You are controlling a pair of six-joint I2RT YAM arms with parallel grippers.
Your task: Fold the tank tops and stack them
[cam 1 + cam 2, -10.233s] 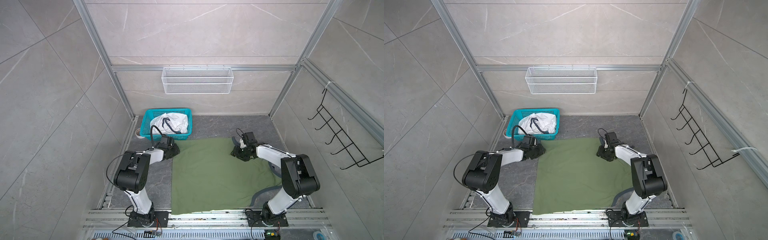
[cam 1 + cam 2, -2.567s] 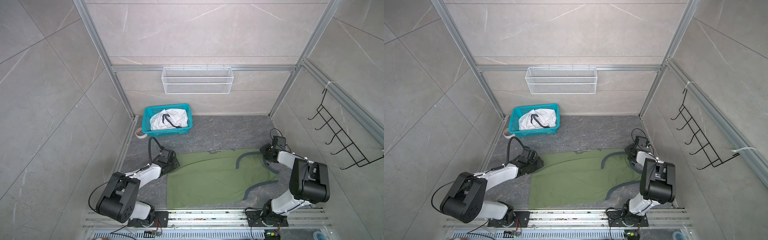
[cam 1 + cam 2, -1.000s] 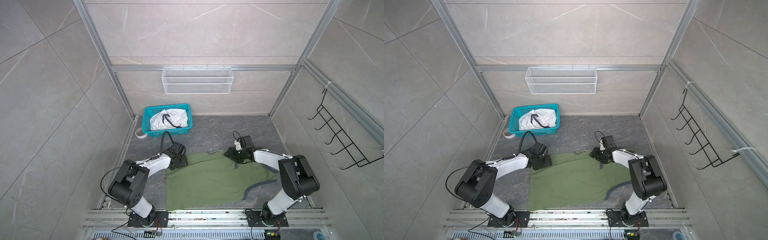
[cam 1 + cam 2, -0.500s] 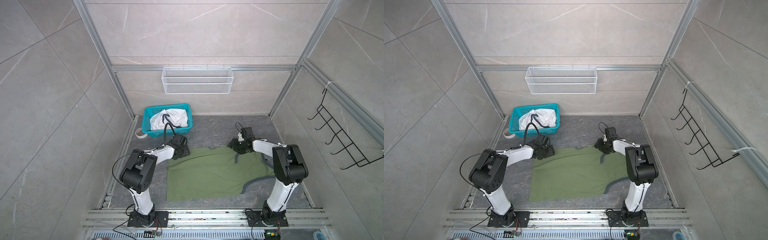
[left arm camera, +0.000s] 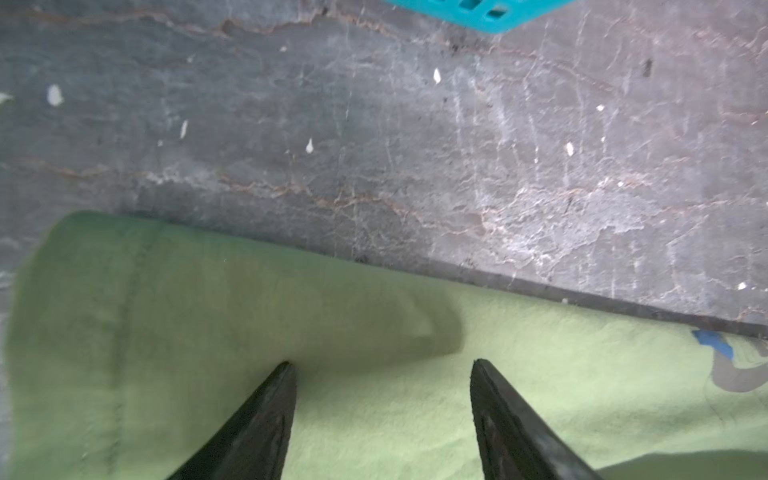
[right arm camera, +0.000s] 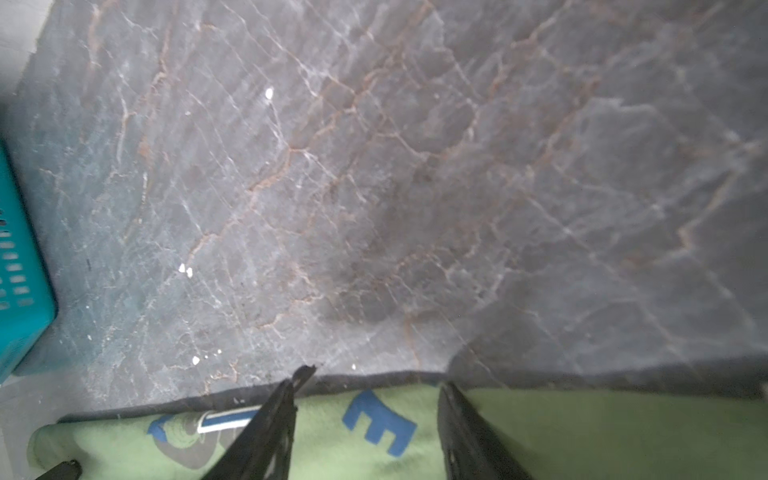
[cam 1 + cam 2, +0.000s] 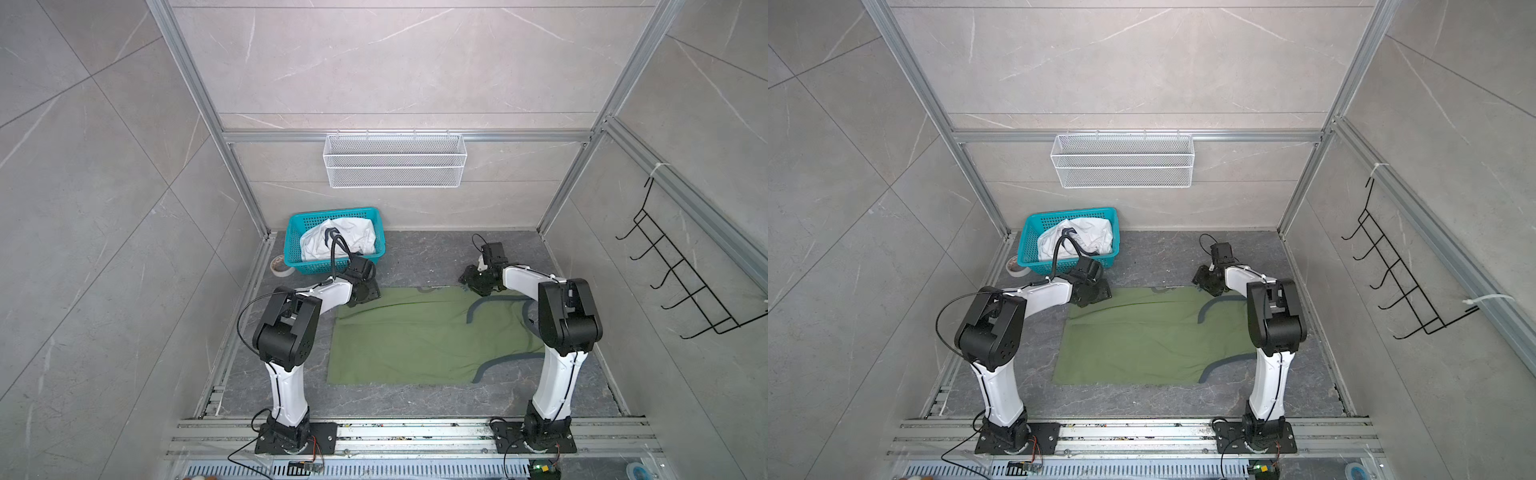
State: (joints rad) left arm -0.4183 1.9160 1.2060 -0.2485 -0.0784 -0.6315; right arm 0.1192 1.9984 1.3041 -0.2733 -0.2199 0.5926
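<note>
A robotics lab: silver aluminium frame bars [image 7: 270, 137] are enclosing grey marble-look wall panels [image 7: 395, 62], white-and-black robot arms [image 7: 286, 332] standing on a slotted metal rail [image 7: 415, 434].

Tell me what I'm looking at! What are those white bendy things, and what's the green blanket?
Those are two robot arms, the left arm and the right arm. Two pictures look down from two cameras high above. The other two come from little cameras on the arms' wrists, so you see each pincer's black tips up close. That's no blanket: it is a green top, a sleeveless shirt, lying flat on the grey table. A white top sits crumpled in the blue basket. The left pincer and right pincer both stand open over the green top's far edge, holding nothing.
</note>
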